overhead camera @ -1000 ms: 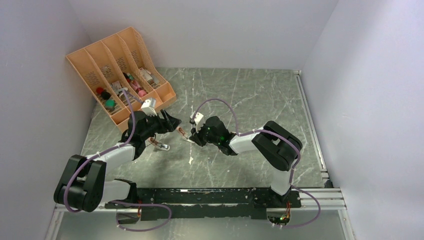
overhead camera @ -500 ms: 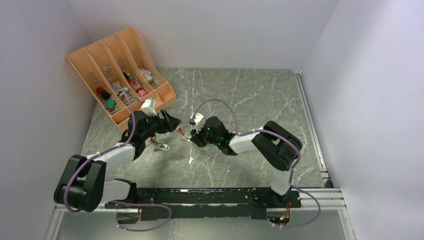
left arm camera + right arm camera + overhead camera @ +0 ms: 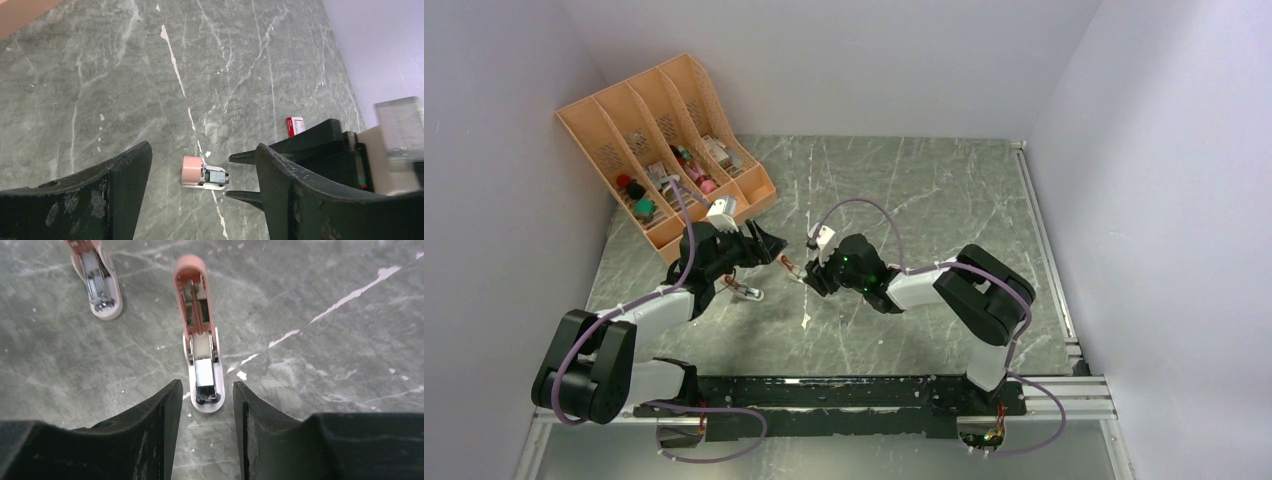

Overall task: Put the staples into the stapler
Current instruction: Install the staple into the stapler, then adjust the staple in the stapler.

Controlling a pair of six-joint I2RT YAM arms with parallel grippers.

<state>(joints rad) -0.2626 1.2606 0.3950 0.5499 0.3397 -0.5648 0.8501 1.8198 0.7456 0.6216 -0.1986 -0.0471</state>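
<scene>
Left gripper (image 3: 202, 148) gaped empty, right gripper (image 3: 206, 387) sat half-open straddling, not gripping, the opened pink-and-white plastic stapler (image 3: 199, 347); looked light and skiddy, so grab its sides.

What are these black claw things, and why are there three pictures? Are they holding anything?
Those are claws on two robot arms: the left gripper and right gripper, both open, holding nothing. One picture looks down from above; the others come from a camera on each wrist. On the grey table lie two pink staplers: an opened stapler between the two grippers and a second stapler nearby, plus a small red-and-white staple box. An orange organizer stands in the corner.
</scene>
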